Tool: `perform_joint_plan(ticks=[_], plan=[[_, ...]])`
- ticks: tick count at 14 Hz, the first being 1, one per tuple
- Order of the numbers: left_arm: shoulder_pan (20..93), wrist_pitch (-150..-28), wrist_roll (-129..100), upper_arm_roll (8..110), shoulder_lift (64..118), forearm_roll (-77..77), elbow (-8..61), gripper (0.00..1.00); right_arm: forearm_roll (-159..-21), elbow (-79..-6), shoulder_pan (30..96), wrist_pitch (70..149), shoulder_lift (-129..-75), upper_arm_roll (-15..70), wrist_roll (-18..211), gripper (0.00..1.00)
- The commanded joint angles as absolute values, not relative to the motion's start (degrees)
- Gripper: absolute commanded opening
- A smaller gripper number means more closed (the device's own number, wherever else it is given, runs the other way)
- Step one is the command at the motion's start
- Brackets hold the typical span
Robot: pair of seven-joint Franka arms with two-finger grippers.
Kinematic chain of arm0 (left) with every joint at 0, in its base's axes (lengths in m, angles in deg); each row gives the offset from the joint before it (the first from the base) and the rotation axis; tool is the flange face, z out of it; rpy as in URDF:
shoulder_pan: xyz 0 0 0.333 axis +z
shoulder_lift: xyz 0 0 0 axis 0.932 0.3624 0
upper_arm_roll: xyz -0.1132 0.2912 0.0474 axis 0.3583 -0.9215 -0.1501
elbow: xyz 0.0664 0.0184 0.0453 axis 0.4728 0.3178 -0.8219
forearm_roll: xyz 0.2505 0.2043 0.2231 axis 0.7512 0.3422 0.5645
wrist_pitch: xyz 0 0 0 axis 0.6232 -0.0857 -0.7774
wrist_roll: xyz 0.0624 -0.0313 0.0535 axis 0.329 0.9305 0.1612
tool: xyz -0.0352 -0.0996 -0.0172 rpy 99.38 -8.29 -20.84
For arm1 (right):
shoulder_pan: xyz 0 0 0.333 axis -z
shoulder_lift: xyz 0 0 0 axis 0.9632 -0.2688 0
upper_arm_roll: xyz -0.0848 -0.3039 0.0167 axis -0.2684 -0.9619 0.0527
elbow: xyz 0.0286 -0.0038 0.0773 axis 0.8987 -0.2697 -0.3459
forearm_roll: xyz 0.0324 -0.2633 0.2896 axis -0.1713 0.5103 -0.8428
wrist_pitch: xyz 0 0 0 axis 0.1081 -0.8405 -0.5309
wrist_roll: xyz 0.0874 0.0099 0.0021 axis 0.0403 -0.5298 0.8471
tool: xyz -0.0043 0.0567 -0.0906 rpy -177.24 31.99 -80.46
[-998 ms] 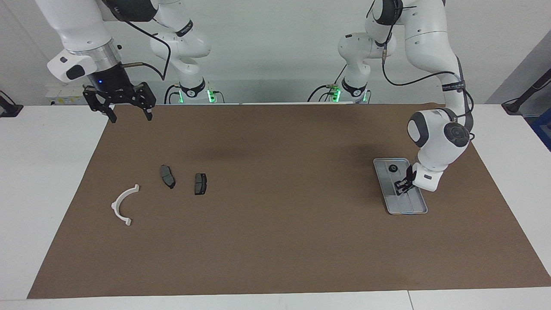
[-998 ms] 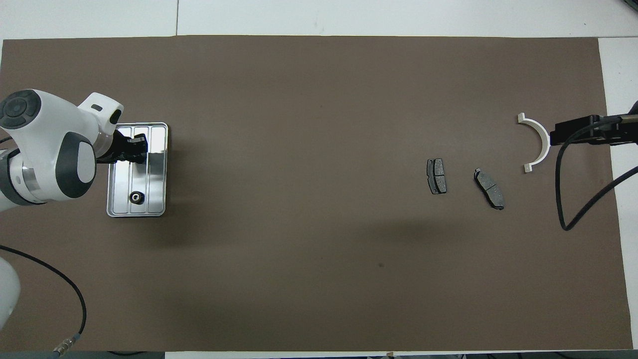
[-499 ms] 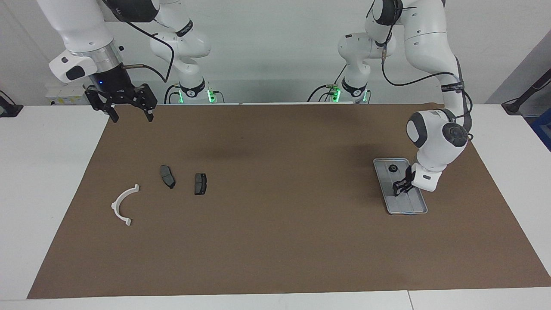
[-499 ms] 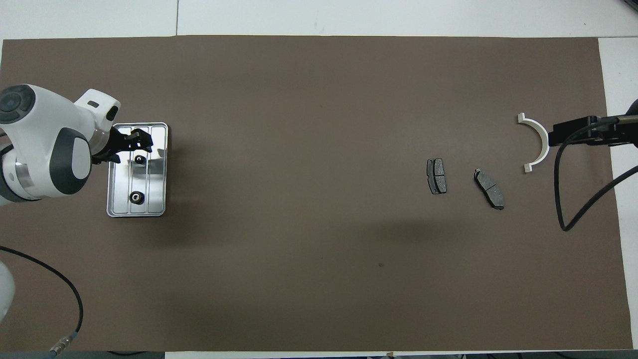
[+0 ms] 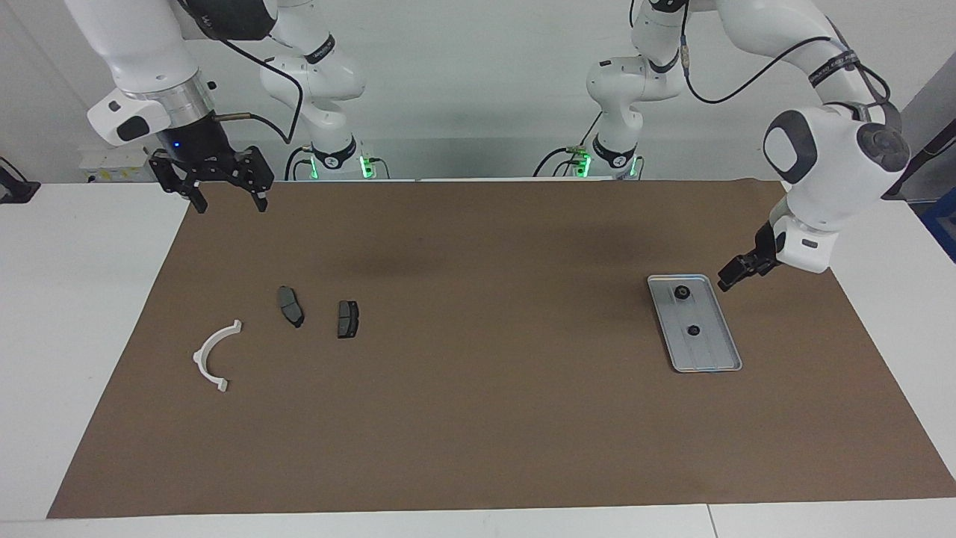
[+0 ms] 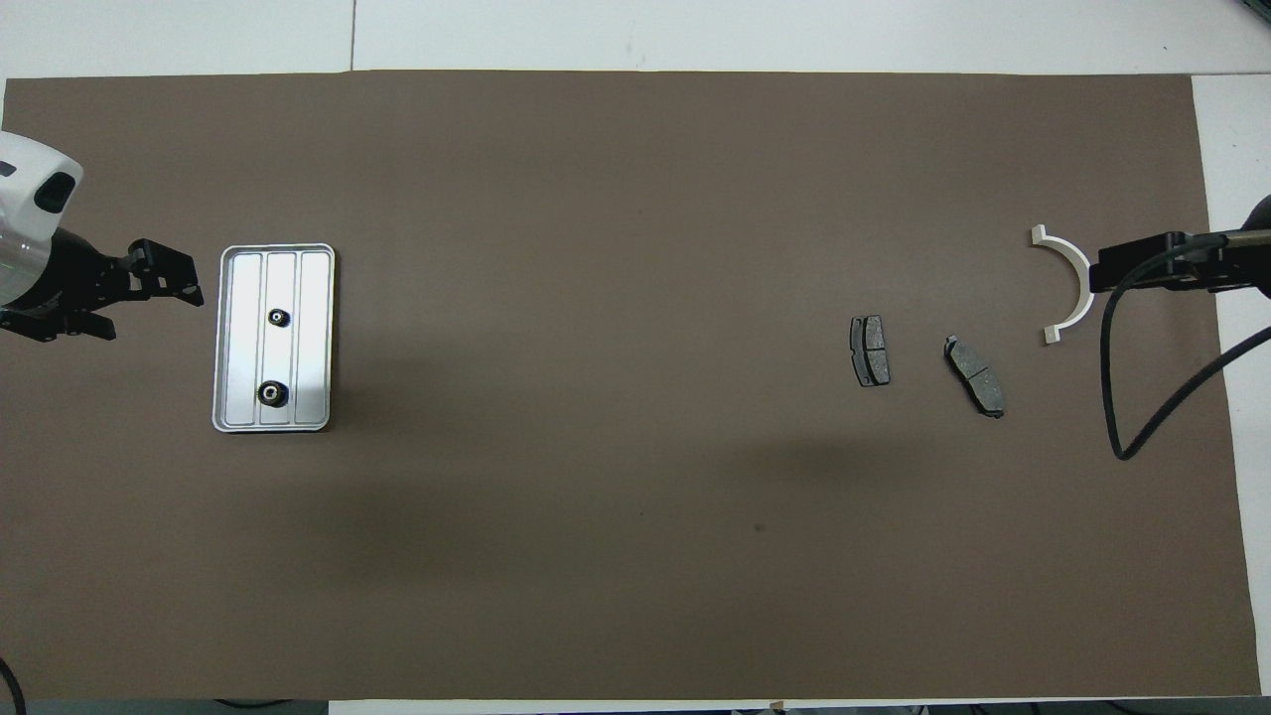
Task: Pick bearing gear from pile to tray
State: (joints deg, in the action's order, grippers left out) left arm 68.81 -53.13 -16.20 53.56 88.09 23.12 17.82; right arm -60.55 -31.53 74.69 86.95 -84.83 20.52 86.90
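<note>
The silver tray point(image 5: 711, 353) lies on the brown mat at the left arm's end and also shows in the overhead view point(image 6: 314, 298). Two small black round pieces point(image 5: 681, 292) point(image 5: 694, 329) lie in it, one nearer to the robots than the other; they also show from overhead point(image 6: 270, 393) point(image 6: 280, 318). My left gripper point(image 5: 733, 275) point(image 6: 149, 293) is open and empty, raised over the mat beside the tray. The pile at the right arm's end holds a white half-ring point(image 5: 202, 350) point(image 6: 1087, 298) and two dark pads point(image 5: 291, 305) point(image 5: 347, 319). My right gripper point(image 5: 224, 196) point(image 6: 1152, 270) hangs open and empty, high over the mat's corner.
The brown mat point(image 5: 478, 418) covers most of the white table. The pads also show in the overhead view point(image 6: 975, 374) point(image 6: 870, 351). A black cable point(image 6: 1142, 417) hangs from the right arm beside the half-ring.
My left gripper let go of a second black round piece in the tray, then rose and drew back off the tray toward the left arm's end. The right arm barely moved.
</note>
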Motion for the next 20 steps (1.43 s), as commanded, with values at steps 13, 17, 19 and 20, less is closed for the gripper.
perform_joint_plan(ticks=[13,17,19,20], plan=[[69.19,-46.22,-16.89,54.82,79.53,23.24,20.35,1.00,-60.29,-32.02,74.58,83.72,-84.60,20.71,87.42,1.00],[69.89,-47.80,-17.06,55.17,78.64,22.98,20.44,1.00,-60.29,-32.02,74.58,83.72,-84.52,20.71,87.42,1.00],[69.89,-47.10,-19.08,55.70,78.82,22.98,19.91,1.00,-60.29,-32.02,74.76,83.46,-84.52,20.71,87.42,1.00],[69.89,-47.01,-19.26,56.05,78.73,22.98,19.91,1.00,-60.29,-32.02,74.85,83.28,-84.52,20.71,87.51,1.00]])
